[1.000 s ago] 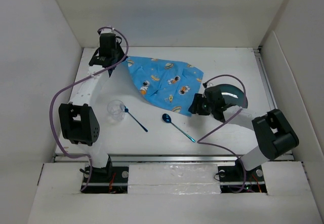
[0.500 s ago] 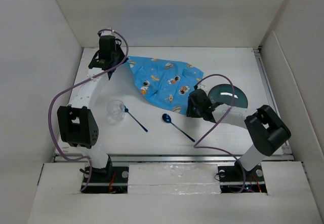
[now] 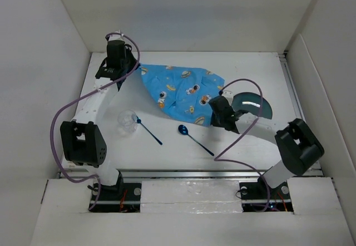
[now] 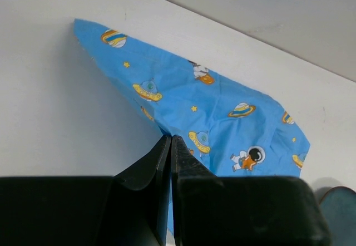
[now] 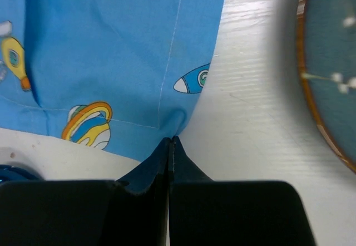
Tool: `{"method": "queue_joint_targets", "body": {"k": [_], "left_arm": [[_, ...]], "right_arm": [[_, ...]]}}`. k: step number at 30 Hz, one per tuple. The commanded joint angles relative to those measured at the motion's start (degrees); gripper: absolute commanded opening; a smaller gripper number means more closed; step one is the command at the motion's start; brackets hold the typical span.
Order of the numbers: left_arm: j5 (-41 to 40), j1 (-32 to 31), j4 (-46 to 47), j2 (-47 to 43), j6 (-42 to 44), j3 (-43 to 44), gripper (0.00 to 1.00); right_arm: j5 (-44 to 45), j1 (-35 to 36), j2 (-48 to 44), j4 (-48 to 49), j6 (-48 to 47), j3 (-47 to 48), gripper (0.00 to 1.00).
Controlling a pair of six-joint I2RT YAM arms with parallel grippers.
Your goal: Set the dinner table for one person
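Observation:
A blue patterned cloth placemat [image 3: 181,92] lies rumpled on the white dinner table [image 3: 250,70], toward the back. My left gripper [image 3: 132,69] is at the cloth's far left corner. In the left wrist view its jaws are shut on the placemat's edge [image 4: 171,138]. My right gripper [image 3: 213,115] is at the cloth's near right corner, and the right wrist view shows it shut on that hem [image 5: 171,139]. A dark teal plate [image 3: 251,103] sits just right of the right gripper, partly under its arm.
A clear cup [image 3: 128,121] stands left of centre. A thin blue utensil [image 3: 149,131] lies beside it, and a blue spoon [image 3: 194,137] lies nearer the middle. White walls enclose the table on three sides.
My right gripper's jaws have closed on the placemat's near right corner. The right arm is still partly over the plate. The cloth has shifted slightly.

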Motion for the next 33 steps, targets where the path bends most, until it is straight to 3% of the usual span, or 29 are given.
{"method": "queue_joint_targets", "body": {"k": [1, 8, 17, 26, 28, 29, 33], "left_arm": [[0.45, 0.03, 3.61, -5.69, -1.35, 1.92, 0.0], [5.89, 0.03, 5.02, -10.62, -5.83, 11.56, 0.0], [1.42, 0.03, 7.39, -16.33, -4.78, 12.91, 0.0], [-2.54, 0.99, 3.8, -2.9, -1.53, 21.5, 0.0], [9.19, 6.35, 2.91, 4.04, -6.16, 26.61, 0.0], [9.23, 7.49, 2.91, 5.8, -6.18, 26.62, 0.0], [11.78, 8.82, -2.27, 13.98, -6.1, 41.6, 0.0]], "right_arm": [[7.14, 0.18, -9.82, -5.62, -3.32, 6.18, 0.0], [4.87, -4.65, -26.0, -10.64, -13.34, 22.7, 0.0], [-2.34, -14.92, -28.93, -14.51, -18.98, 36.6, 0.0], [-19.56, -27.94, -7.95, -11.7, -18.98, 50.12, 0.0], [-23.68, -29.61, 1.81, -14.23, -18.89, 64.31, 0.0], [-23.7, -29.62, 1.83, -14.25, -18.89, 64.38, 0.0], [-27.03, -30.85, 16.2, -19.51, -18.28, 82.45, 0.0]]}}
